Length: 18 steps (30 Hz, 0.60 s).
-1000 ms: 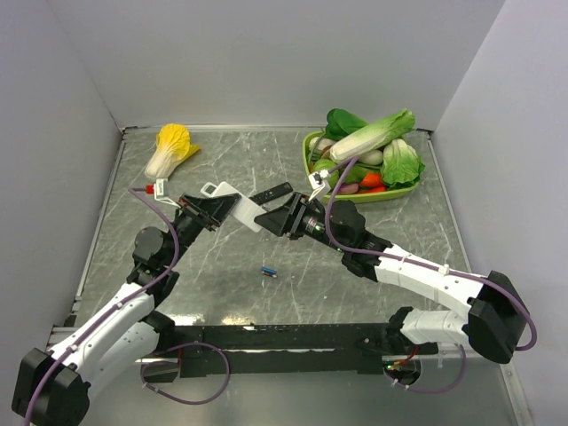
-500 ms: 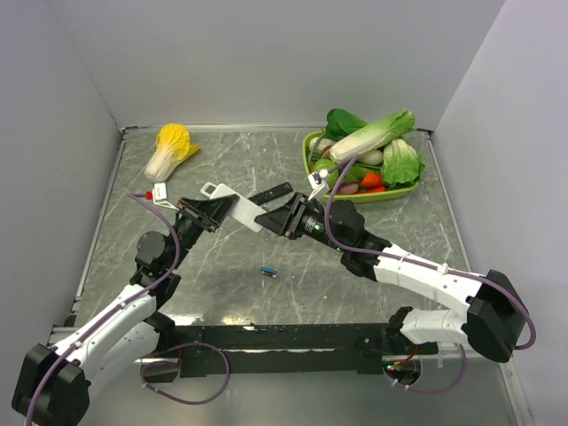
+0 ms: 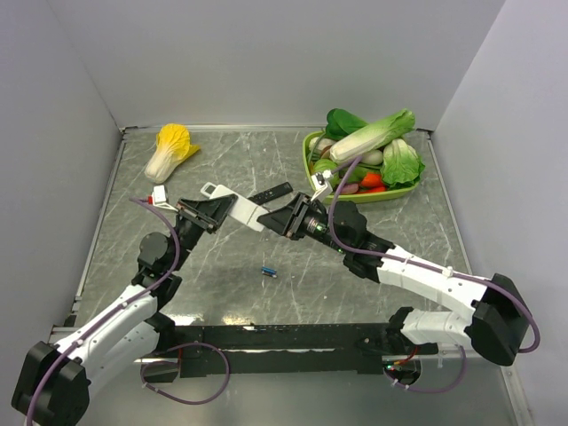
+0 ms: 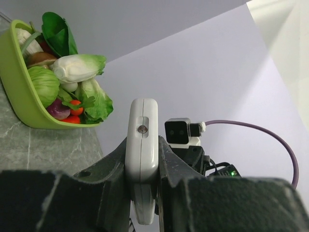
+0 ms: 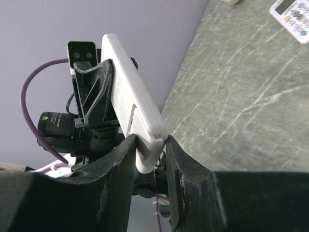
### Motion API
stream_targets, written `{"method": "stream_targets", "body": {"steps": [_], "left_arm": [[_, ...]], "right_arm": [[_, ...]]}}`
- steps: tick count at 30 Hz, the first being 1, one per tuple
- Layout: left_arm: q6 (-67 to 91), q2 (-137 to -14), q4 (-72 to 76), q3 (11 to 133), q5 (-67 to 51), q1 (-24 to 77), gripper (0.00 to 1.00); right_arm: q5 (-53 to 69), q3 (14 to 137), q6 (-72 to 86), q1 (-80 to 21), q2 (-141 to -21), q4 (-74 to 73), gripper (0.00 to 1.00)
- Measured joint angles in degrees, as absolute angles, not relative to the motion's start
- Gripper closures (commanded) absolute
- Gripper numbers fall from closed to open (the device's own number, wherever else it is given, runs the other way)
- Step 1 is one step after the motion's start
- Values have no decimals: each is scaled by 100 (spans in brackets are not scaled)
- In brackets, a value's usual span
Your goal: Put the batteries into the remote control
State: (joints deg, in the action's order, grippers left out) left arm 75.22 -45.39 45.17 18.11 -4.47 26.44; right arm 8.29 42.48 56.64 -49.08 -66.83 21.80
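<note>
**Held item.** The remote control (image 3: 240, 208) is off the table, suspended between the two arms at mid-table. Its long axis runs left to right, and its right end is slightly nearer than its left.

**Left gripper** (image 3: 213, 211). It is clamped on the left end of the remote control. In the left wrist view both fingers press flat against the broad faces, and the top view shows one broad face turned up.

**Right gripper** (image 3: 271, 218). It is set over the right end. In the right wrist view its fingers (image 5: 126, 162) bracket the end with no visible gap, so it appears clamped as well.

**Batteries** (image 3: 268, 272). Two are visible, side by side. They lie on the table (image 3: 213, 293), on the near side of the remote control and well apart from it. Their long axes run roughly left to right.

**Governing relation.** The batteries lie almost directly on the near side of the right gripper, which is closer to them than the left gripper is. The right arm is therefore judged better placed for the pickup, with the left arm holding the remote control.

**Not visible.** No open battery compartment can be seen in any view.
</note>
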Motion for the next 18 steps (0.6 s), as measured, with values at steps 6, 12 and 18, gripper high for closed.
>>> {"method": "stream_targets", "body": {"steps": [6, 12, 18], "left_arm": [[7566, -4565, 4449, 1798, -128, 2569, 99], [7647, -4733, 4687, 1798, 78, 2484, 99], [7714, -4965, 4757, 1798, 49, 2484, 99]], "right_arm": [[648, 4187, 5629, -4882, -6482, 1898, 74], [631, 4042, 5500, -4847, -6379, 1490, 85], [672, 4003, 5430, -4821, -6377, 1455, 100]]}}
